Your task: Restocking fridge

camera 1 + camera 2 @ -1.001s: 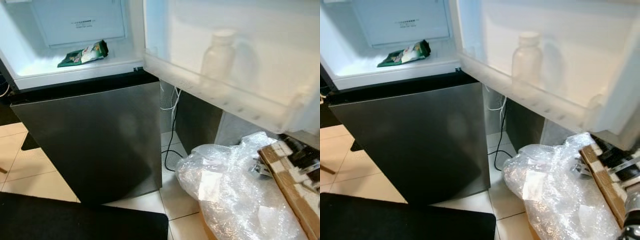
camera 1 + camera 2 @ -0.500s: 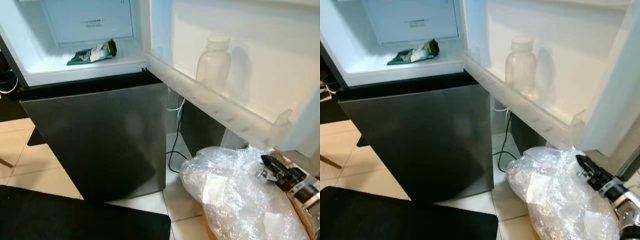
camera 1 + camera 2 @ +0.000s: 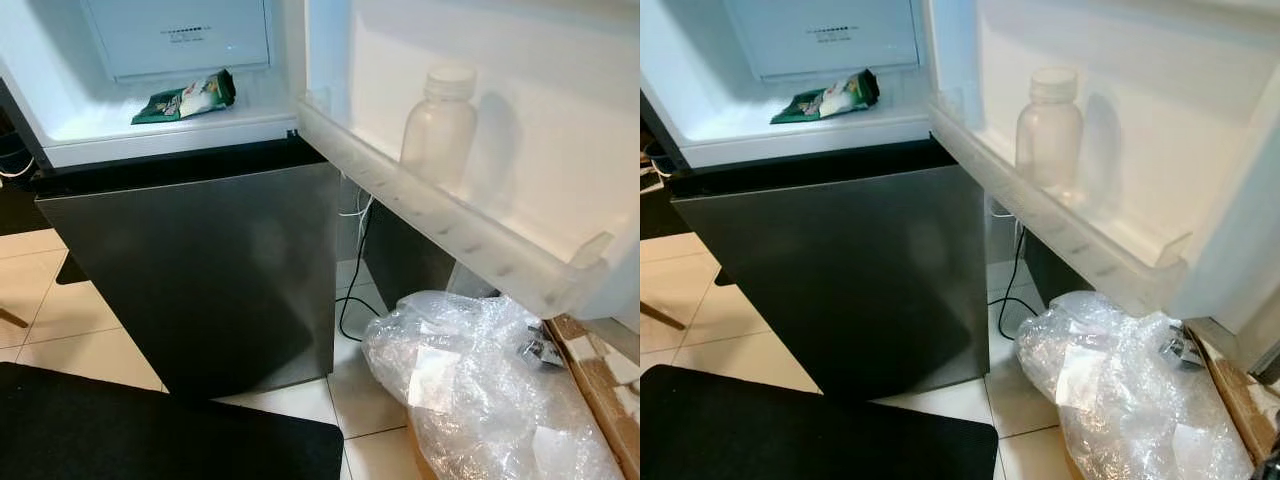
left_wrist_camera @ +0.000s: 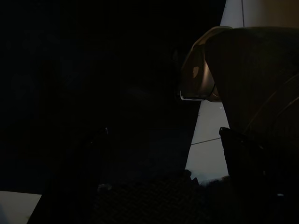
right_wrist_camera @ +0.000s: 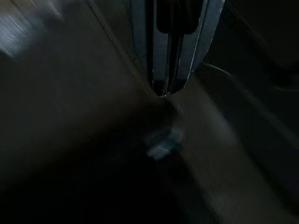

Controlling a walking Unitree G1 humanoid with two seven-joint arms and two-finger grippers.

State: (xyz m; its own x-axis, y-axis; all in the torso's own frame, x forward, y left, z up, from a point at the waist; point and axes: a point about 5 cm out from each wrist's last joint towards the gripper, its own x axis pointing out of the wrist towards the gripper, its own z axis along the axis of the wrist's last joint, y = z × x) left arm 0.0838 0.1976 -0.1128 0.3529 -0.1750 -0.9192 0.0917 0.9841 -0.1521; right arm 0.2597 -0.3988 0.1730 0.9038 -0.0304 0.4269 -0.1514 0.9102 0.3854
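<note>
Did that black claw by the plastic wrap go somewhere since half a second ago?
Yes. It lay over the bubble wrap beneath the fridge door shelf; now it has moved out of that spot, off to the right.

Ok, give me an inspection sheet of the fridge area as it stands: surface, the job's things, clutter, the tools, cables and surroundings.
Surface: white fridge shelf, bare apart from one packet; beige tiled floor below.
Job's things: green and white snack packet lying flat on the shelf; translucent plastic bottle with a white cap upright in the clear door rack of the open door.
Clutter: crumpled clear plastic wrap heaped on the floor; brown cardboard box beside it.
Tools: right tool seen in its blurred wrist view, fingers together; left tool's wrist view too dark to read.
Cables: black cable and white cable behind the fridge.
Surroundings: dark grey lower fridge door, shut; black mat.
</note>
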